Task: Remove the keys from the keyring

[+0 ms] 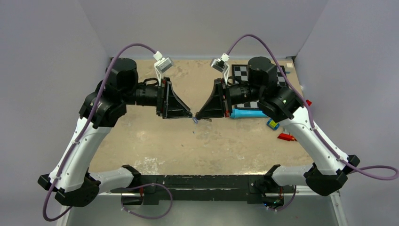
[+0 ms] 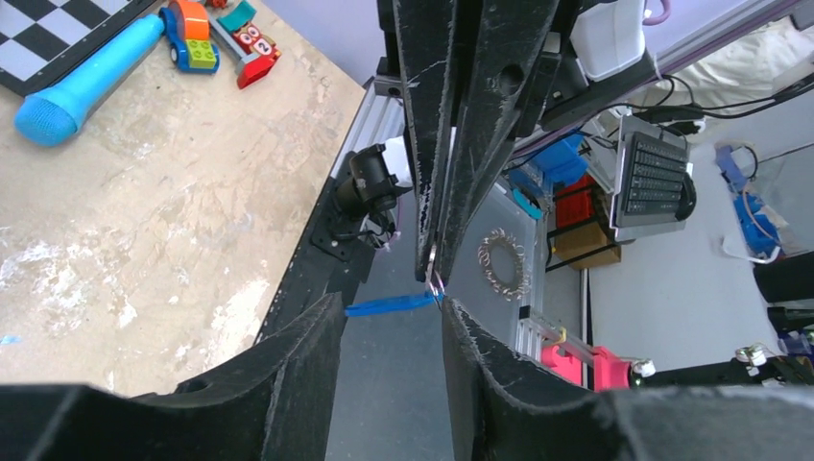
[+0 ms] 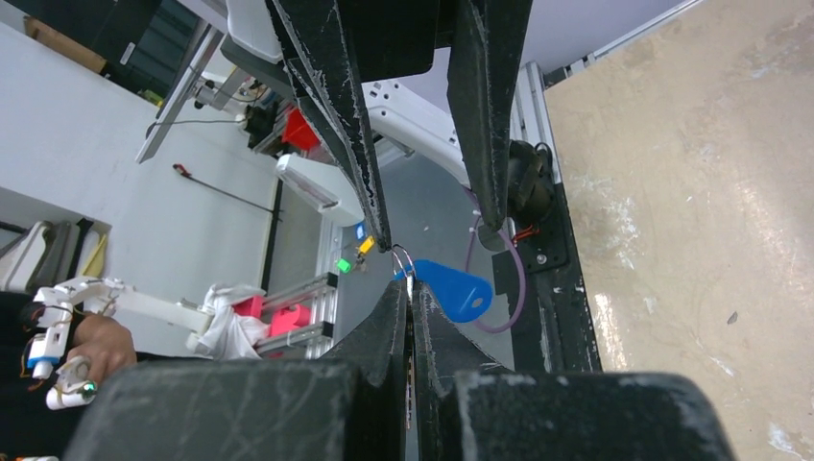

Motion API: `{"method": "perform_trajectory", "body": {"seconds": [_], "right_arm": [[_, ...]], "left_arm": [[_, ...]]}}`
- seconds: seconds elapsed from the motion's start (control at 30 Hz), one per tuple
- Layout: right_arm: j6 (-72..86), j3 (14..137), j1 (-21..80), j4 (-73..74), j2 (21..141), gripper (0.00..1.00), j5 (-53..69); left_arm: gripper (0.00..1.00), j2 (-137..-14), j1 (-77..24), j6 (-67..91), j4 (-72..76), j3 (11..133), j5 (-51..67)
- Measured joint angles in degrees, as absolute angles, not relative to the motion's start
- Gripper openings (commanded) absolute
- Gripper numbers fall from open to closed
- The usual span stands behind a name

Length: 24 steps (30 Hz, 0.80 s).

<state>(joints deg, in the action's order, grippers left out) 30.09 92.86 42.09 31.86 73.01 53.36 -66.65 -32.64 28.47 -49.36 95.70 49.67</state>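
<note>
With your right hand (image 3: 411, 293) pinched tight on the keyring (image 3: 403, 257), your half-open, empty left hand (image 2: 392, 317) likely must clamp the blue fob (image 3: 451, 288) next.

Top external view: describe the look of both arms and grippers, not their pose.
The left arm and right arm have white links and black joints. The left gripper and right gripper are black, triangular, scuffed. Purple cables loop to grey wrist cameras.
</note>
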Motion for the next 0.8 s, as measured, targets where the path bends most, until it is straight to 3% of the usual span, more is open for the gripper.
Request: {"method": "perform_trajectory", "body": {"seconds": [0.17,0.33,0.43,0.63,0.8], "right_arm": [[30.5,92.9,42.1,31.4,73.0,0.0,53.4],[30.7,92.9,42.1,31.2,73.2,0.0,53.3],[30.7,92.9,42.1,31.2,73.5,0.0,53.3],[30.7,92.9,42.1,31.2,73.9,0.0,53.3],[30.7,92.9,42.1,31.2,73.9,0.0,53.3]], "left_arm": [[0.44,-66.7,-32.6,29.6,-47.3,95.5,50.9],[0.58,-66.7,-32.6,30.0,-46.7,95.5,51.3],[0.61,-66.7,-32.7,30.0,-47.0,95.7,51.2],[0.44,-66.6,-32.7,29.9,-47.3,96.6,51.2],[0.4,-67.0,-32.6,29.9,-47.2,96.6,51.1]]}}
